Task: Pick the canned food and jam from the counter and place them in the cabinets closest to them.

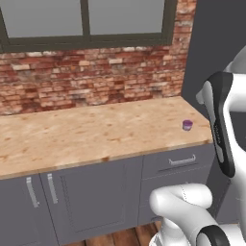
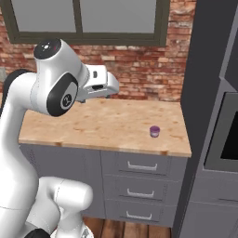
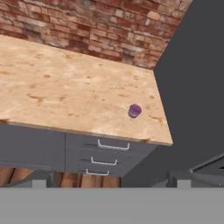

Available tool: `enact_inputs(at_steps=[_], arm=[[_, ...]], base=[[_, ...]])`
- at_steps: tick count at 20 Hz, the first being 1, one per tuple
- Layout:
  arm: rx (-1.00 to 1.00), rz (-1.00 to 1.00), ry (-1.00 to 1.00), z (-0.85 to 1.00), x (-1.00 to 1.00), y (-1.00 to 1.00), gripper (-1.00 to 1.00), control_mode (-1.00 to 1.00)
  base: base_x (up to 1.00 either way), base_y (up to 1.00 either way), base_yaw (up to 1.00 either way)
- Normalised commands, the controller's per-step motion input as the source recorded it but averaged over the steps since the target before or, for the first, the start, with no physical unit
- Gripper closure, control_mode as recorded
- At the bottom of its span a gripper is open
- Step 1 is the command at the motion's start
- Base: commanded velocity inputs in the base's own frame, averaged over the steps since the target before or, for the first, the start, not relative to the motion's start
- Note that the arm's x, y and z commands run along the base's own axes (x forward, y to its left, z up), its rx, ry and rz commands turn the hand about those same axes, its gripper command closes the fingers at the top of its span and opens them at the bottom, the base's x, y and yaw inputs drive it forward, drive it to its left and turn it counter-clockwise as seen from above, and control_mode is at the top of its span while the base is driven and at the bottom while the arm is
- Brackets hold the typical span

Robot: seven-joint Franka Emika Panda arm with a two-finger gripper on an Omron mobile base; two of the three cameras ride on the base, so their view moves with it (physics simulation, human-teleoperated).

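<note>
Step in hand, as I read it: approach to the jam (image 3: 134, 110), pre-grasp. Nothing is picked yet.

Jaws: spread wide and empty. In the hand view the two dark tips sit far apart at the bottom, w/ nothing between them. In the right base view the hand hangs high over the table (image 2: 93, 125), well clear of its surface.

Jam rel. to the jaws: ahead and below, well apart, a bit right of their centreline. It stands upright on the table, alone, w/ nothing touching it. It's near the table's front edge and close to the end that butts against the tall dark unit (image 3: 188, 87). That unit is further right of the jaws than the jar. The drawer stack (image 3: 113, 145) lies below the jar, under the table edge, nearer the jaws' bottom side. The brick wall (image 3: 87, 26) is far beyond the jar.

Next move, my judgement:
- Carry the jaws fwd and down, plus a small shift right, until the jar sits between the tips.
- Keep them spread until they straddle it. The jar is tiny and squat, so the tips must go low, almost to the table, to get a grip below the lid.
- Close gently, then lift straight up.

Risks:
- Jar is light-looking; an off-centre tip could nudge it toward the edge or against the dark unit.
- The wall of that unit leaves little room on the jaws' right side, so approach from above, not from the side.

Which cupboard is closest for the drop-off, I can't tell.
</note>
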Motion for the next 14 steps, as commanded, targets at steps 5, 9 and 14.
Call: enact_inputs(at_steps=[5,9,14], arm=[[0.00,0.00,0.00,0.00,0.00,0.00,-1.00,1.00],[0.00,0.00,0.00,0.00,0.00,0.00,-1.00,1.00],[0.00,0.00,0.00,0.00,0.00,0.00,-1.00,1.00]], base=[[0.38,-0.04,0.00],[0.28,-0.01,0.00],[0.40,-0.06,0.00]])
